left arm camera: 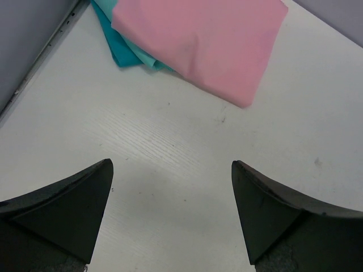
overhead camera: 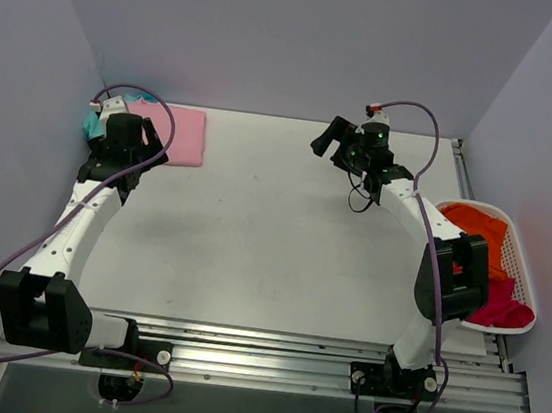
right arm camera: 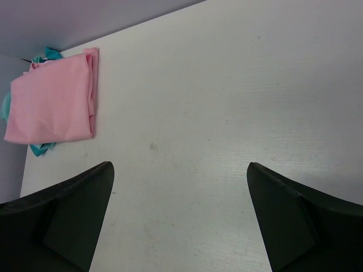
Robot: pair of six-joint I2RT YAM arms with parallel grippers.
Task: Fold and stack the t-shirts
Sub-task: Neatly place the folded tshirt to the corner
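A folded light pink t-shirt [overhead camera: 176, 134] lies at the back left of the table on top of a folded teal t-shirt [overhead camera: 92, 126]. Both show in the left wrist view, pink [left arm camera: 210, 39] over teal [left arm camera: 122, 48], and in the right wrist view, pink [right arm camera: 54, 110] over teal [right arm camera: 41, 149]. My left gripper [overhead camera: 135, 143] is open and empty, above bare table just short of the stack [left arm camera: 172, 164]. My right gripper [overhead camera: 332, 141] is open and empty, above the back middle of the table [right arm camera: 180, 165]. An orange t-shirt [overhead camera: 476, 231] and a magenta t-shirt [overhead camera: 503, 307] lie crumpled in a basket.
A white perforated basket [overhead camera: 529, 268] sits at the table's right edge. Lilac walls close the left, back and right sides. A metal rail [overhead camera: 268, 352] runs along the near edge by the arm bases.
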